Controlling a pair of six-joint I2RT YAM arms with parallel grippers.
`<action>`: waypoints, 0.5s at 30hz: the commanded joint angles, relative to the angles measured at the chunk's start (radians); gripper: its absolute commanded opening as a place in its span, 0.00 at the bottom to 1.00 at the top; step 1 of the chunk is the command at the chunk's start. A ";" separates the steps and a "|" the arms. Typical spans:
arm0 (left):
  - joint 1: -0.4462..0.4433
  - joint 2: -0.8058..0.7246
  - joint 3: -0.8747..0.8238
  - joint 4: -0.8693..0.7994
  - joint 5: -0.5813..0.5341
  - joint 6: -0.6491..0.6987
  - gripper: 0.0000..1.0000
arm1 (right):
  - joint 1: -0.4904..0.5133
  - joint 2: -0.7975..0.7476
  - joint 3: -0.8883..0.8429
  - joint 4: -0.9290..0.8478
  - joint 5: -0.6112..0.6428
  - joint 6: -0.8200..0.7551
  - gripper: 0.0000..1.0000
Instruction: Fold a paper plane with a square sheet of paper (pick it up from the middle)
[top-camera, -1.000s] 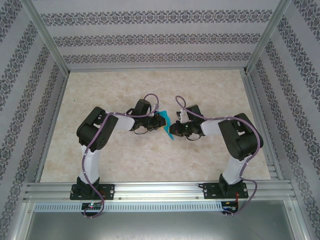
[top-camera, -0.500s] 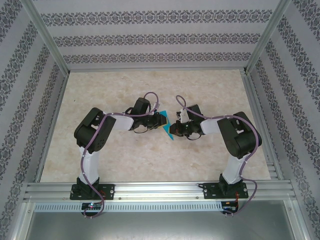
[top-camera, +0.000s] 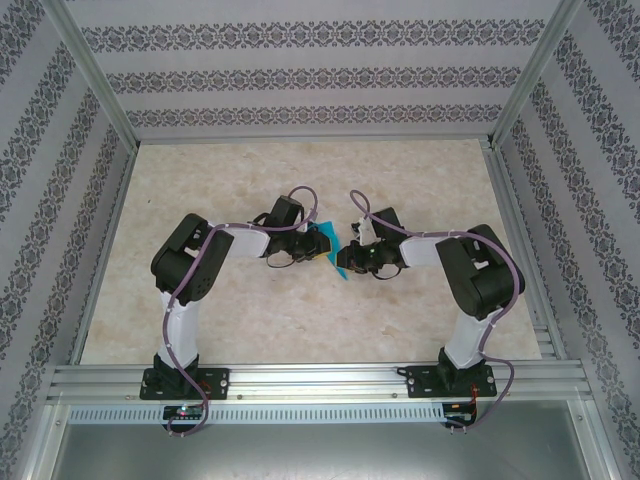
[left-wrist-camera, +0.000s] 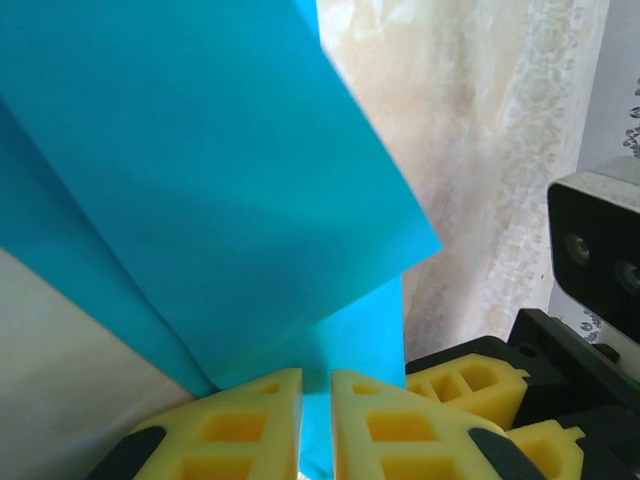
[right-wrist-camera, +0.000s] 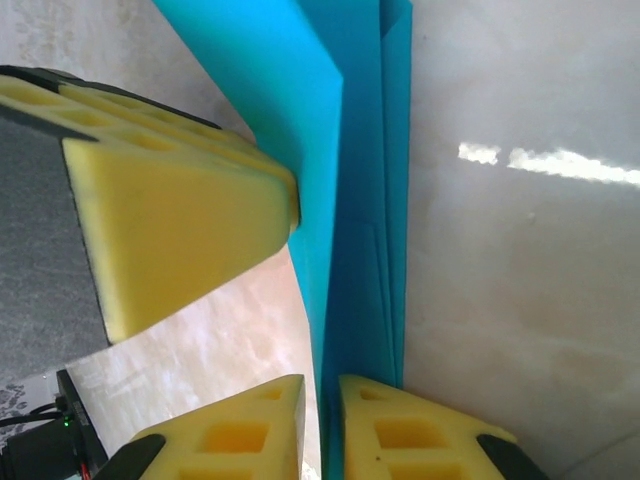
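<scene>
The square sheet of paper (top-camera: 324, 240) is teal-blue, folded into layers and held off the table between both arms at mid-table. In the left wrist view the paper (left-wrist-camera: 220, 180) spreads upward, and my left gripper (left-wrist-camera: 316, 375) is slightly open at its lower edge. In the right wrist view the folded paper (right-wrist-camera: 360, 200) runs up between the fingers of my right gripper (right-wrist-camera: 322, 380). Those jaws stand slightly apart, with a slit of table showing beside the paper. A left finger (right-wrist-camera: 180, 230) touches the sheet. From above, my left gripper (top-camera: 316, 243) and right gripper (top-camera: 343, 262) nearly meet.
The beige marbled table (top-camera: 300, 180) lies inside an aluminium frame with patterned walls (top-camera: 300, 75). The right arm's fingers (left-wrist-camera: 470, 385) and wrist camera (left-wrist-camera: 600, 260) sit close beside my left gripper. The arm bases (top-camera: 185, 380) are on the near rail.
The right gripper's jaws have eased apart on the paper. The left gripper shifted slightly at mid-table while the paper stayed between the grippers.
</scene>
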 joint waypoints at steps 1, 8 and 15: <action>-0.010 0.037 0.007 -0.086 -0.052 0.028 0.16 | 0.013 -0.053 -0.013 -0.043 0.022 -0.010 0.19; -0.009 0.039 -0.001 -0.077 -0.047 0.028 0.16 | 0.020 -0.093 -0.047 -0.053 0.014 0.000 0.18; -0.012 0.031 -0.012 -0.072 -0.047 0.028 0.15 | 0.030 -0.038 -0.043 -0.052 0.026 -0.007 0.09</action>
